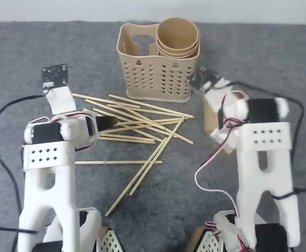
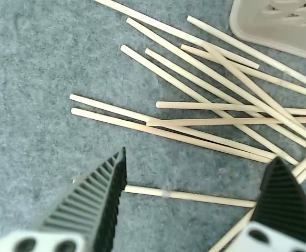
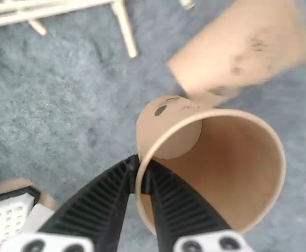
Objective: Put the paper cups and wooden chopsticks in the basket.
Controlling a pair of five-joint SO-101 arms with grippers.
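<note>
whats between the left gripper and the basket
Loose wooden chopsticks crisscrossed on the grey carpet lie between the open left gripper and the basket, seen in the left wrist view and the high view.

Work surface: grey, felt-like mat, evenly lit. Far edge: pale, plain wall strip.

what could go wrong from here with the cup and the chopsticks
1. The right gripper holds the cup with its fingers on the thin rim alone, so it may slip or crumple.
2. The chopsticks lie crossed under the open left gripper; closing may catch several or scatter them.
</note>
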